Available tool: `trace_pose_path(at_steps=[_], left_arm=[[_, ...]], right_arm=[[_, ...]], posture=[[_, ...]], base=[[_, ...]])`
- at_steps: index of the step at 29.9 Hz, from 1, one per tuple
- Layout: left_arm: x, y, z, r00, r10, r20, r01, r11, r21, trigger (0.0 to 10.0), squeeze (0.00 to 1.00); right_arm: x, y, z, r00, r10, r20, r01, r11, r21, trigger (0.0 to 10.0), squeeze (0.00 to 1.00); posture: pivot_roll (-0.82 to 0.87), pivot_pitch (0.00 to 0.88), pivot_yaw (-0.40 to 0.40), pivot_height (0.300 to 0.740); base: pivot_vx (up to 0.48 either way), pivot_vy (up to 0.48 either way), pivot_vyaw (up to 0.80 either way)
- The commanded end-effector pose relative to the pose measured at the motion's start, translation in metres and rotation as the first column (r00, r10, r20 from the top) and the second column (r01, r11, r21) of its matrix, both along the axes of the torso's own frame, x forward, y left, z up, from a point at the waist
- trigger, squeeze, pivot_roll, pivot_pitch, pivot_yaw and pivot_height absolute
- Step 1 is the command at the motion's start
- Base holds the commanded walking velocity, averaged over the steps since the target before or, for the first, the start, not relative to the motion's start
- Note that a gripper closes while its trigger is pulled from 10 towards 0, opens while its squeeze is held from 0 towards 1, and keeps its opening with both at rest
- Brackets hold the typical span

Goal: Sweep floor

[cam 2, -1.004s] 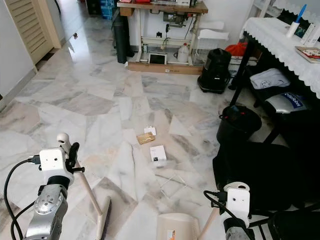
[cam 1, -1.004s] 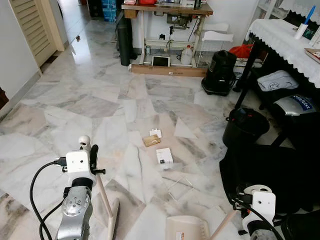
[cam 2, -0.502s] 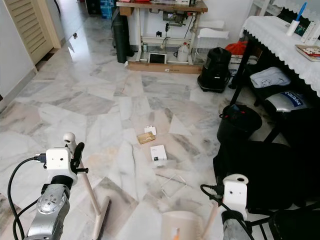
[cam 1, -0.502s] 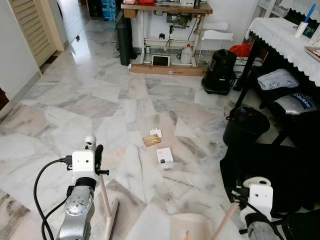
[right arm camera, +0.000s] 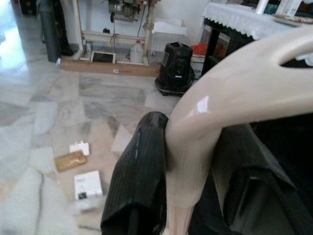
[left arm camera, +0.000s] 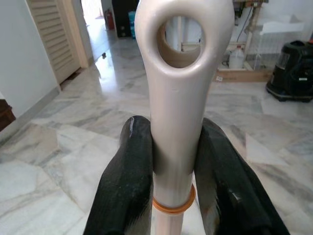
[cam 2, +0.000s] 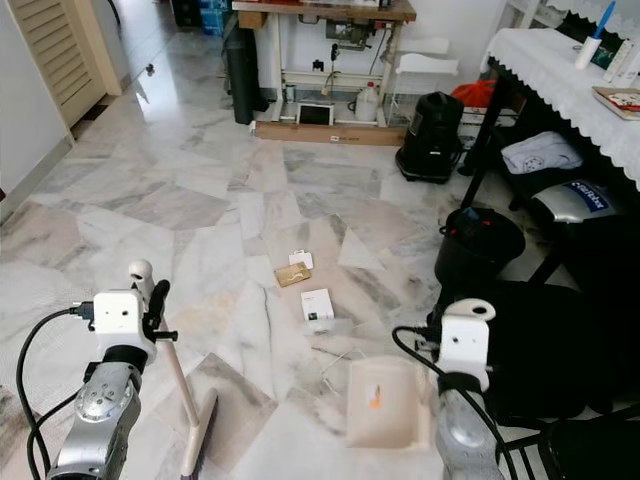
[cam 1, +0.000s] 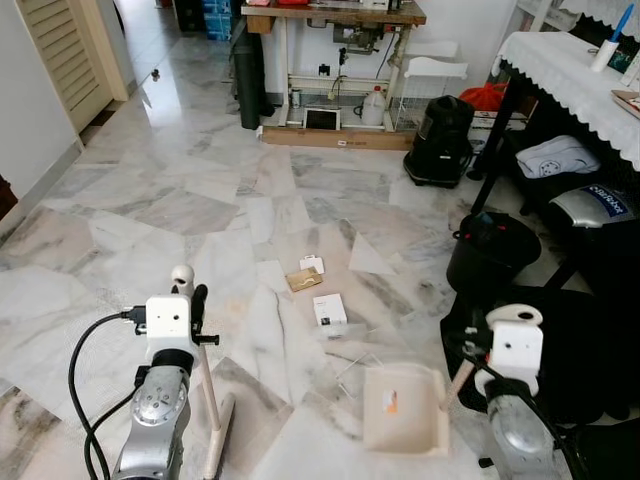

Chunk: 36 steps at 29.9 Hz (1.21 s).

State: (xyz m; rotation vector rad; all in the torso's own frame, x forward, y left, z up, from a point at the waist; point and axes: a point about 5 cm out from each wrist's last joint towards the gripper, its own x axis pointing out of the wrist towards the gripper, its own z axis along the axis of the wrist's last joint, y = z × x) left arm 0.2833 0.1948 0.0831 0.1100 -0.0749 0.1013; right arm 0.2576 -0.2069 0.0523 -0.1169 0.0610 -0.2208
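Gripping a pale beige broom point(cam 1: 212, 400) handle, left gripper point(left arm camera: 171, 161) is clamped; right gripper point(right arm camera: 195, 166) clamps matching cream dustpan point(cam 1: 403, 408), near-right of white box point(cam 1: 328, 311).

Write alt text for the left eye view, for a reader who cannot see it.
On a marble floor, the left gripper holds a broom upright and the right gripper holds a beige dustpan low over the tiles. Ahead of them lie a white box, a brown packet and a small white card.
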Motion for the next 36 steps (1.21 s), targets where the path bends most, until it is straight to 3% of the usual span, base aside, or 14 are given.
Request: trace_pose_path(at_steps=[1, 2, 5, 15, 26, 36], left_arm=[[0.008, -0.004, 0.012, 0.998, -0.014, 0.06, 0.014, 1.0, 0.004, 10.0, 0.0], [0.01, -0.007, 0.013, 0.998, -0.033, 0.061, 0.033, 0.999, 0.003, 10.0, 0.0], [0.012, -0.009, 0.014, 0.997, -0.052, 0.059, 0.052, 0.999, 0.004, 10.0, 0.0], [0.015, -0.008, 0.015, 0.996, -0.067, 0.062, 0.068, 0.997, -0.023, 10.0, 0.0], [0.017, -0.008, 0.014, 0.996, -0.062, 0.058, 0.065, 0.997, -0.045, 10.0, 0.0], [0.015, -0.006, 0.012, 0.997, -0.059, 0.057, 0.062, 0.997, -0.044, 10.0, 0.0]], right_arm=[[0.007, -0.004, 0.006, 0.998, -0.051, 0.043, 0.048, 0.996, 0.078, 10.0, 0.0], [0.011, -0.007, 0.005, 0.996, -0.085, 0.03, 0.081, 0.989, 0.123, 10.0, 0.0], [0.016, -0.01, 0.007, 0.993, -0.113, 0.036, 0.107, 0.984, 0.141, 10.0, 0.0], [0.032, -0.005, 0.017, 0.993, -0.093, 0.073, 0.081, 0.986, 0.145, 10.0, 0.0], [0.035, -0.001, 0.017, 0.995, -0.067, 0.078, 0.054, 0.985, 0.166, 10.0, 0.0], [0.036, 0.003, 0.015, 0.996, -0.048, 0.076, 0.034, 0.984, 0.176, 10.0, 0.0]], posture=[[-0.05, 0.0, -0.02, 0.74], [-0.06, 0.0, -0.017, 0.74], [-0.06, 0.0, -0.014, 0.74], [-0.05, 0.0, -0.014, 0.74], [-0.05, 0.0, -0.014, 0.74], [-0.05, 0.0, -0.011, 0.74]], base=[[0.0, 0.0, 0.0], [0.0, 0.0, 0.0], [0.0, 0.0, 0.0], [0.0, 0.0, 0.0], [0.0, 0.0, 0.0], [0.309, 0.0, 0.0]])
